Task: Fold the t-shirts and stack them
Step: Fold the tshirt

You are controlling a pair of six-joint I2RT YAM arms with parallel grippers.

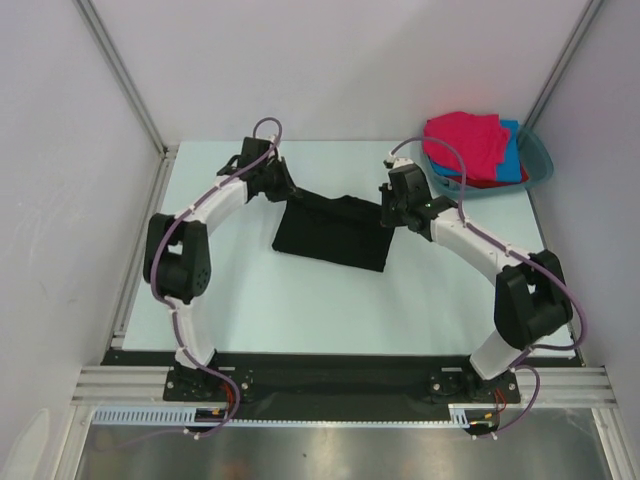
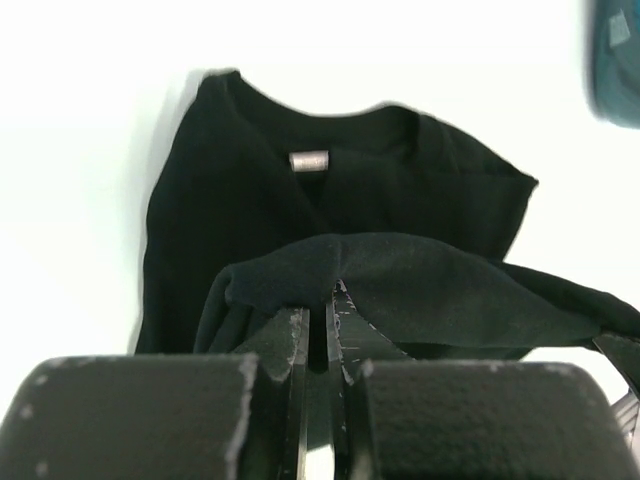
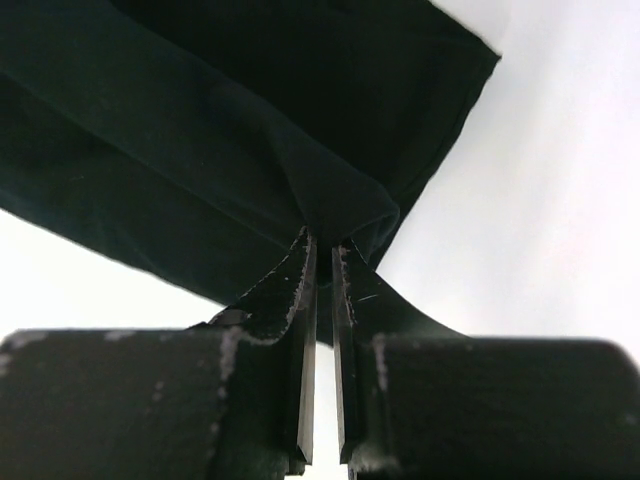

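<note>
Between white walls [image 1: 60, 150], pale table [image 1: 250, 300] beneath black t-shirt [image 1: 330, 235]

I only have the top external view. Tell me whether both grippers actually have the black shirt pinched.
Observer: The left wrist view shows the left gripper shut on a raised fold of the black t-shirt.
Operator: Report the right one.
Observer: In the right wrist view, the right gripper is shut on a ridge of the same cloth, which is drawn into a peak at the tips.
Operator: Say which end of the shirt the left camera faces.
Observer: The neckline. A small grey label shows inside the collar.
</note>
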